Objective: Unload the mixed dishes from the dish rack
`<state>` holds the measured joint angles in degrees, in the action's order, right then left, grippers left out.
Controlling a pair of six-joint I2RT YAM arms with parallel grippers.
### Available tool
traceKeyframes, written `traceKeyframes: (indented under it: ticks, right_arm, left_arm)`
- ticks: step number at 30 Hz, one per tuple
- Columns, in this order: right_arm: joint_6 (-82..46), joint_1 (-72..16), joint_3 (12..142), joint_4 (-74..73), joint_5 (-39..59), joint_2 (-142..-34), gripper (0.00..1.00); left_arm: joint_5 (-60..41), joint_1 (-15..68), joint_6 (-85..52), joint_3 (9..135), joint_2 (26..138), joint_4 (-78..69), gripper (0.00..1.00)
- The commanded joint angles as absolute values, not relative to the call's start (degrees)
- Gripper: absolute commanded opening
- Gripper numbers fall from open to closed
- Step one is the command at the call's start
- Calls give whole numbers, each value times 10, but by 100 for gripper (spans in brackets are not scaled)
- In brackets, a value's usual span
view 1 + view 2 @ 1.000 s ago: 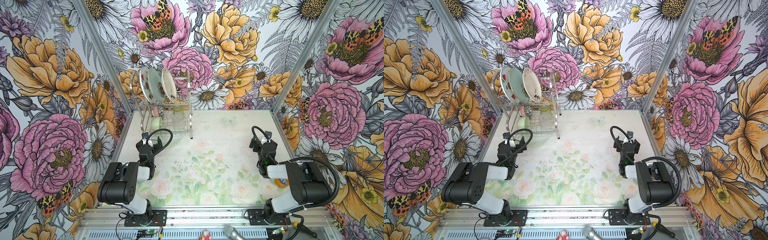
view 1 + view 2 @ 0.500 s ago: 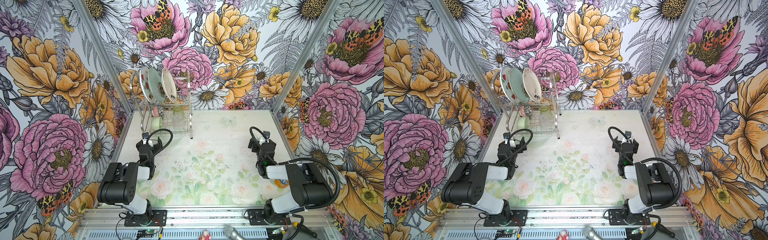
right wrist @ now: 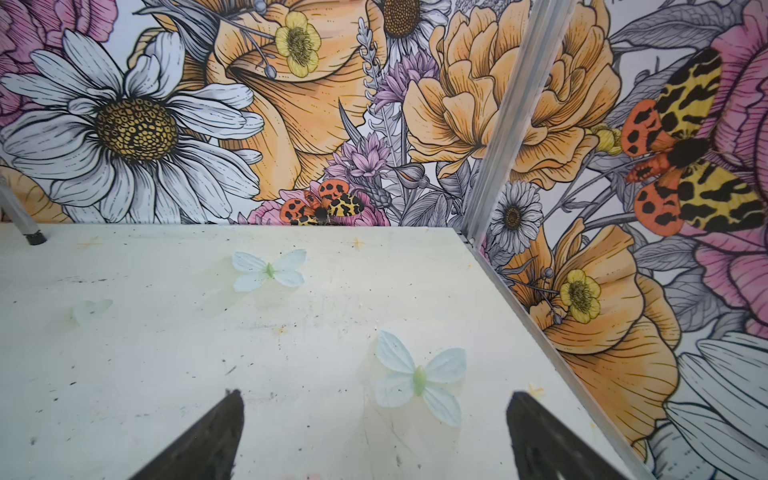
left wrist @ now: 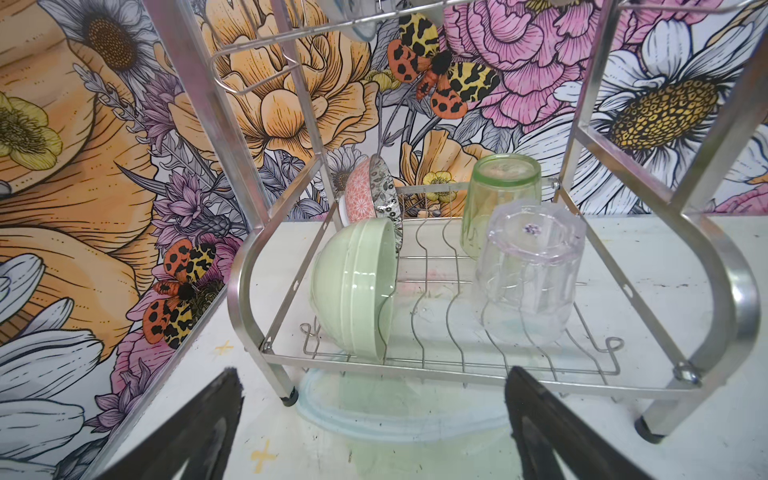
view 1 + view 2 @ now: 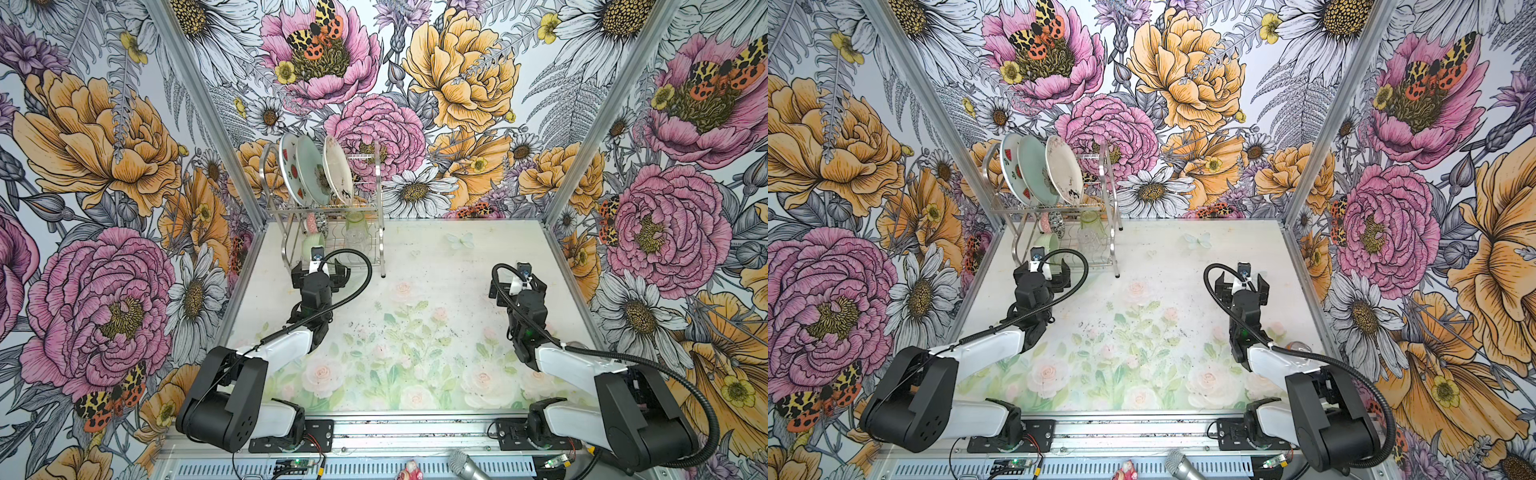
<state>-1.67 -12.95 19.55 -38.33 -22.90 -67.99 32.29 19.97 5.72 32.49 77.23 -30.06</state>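
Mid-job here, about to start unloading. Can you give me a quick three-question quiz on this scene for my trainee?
1. True or false: the left gripper and the right gripper are both open and hold nothing.
2. How many plates stand in the upper shelf of the dish rack? A: two. B: three. C: five.
3. What colour is the bowl that is tipped on its edge at the front of the lower tier?

Key: 1 true. 2 B. 3 pale green.
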Motion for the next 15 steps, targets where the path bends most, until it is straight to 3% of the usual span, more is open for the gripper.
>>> traceKeyframes:
  ticks: [1,5,8,15]
  right_arm:
    - [-26,-154,207,-279,-230,-610,99]
    - [-36,-159,251,-149,-187,-543,99]
    - [-67,-159,288,-62,-139,-506,100]
    - [-157,-160,316,5,-10,-456,99]
  left_arm:
    - [400,244,51,360,763,-190,99]
    - [390,271,34,409,758,-105,99]
    - [319,276,-23,439,747,-45,99]
    - [189,283,-107,469,772,-46,99]
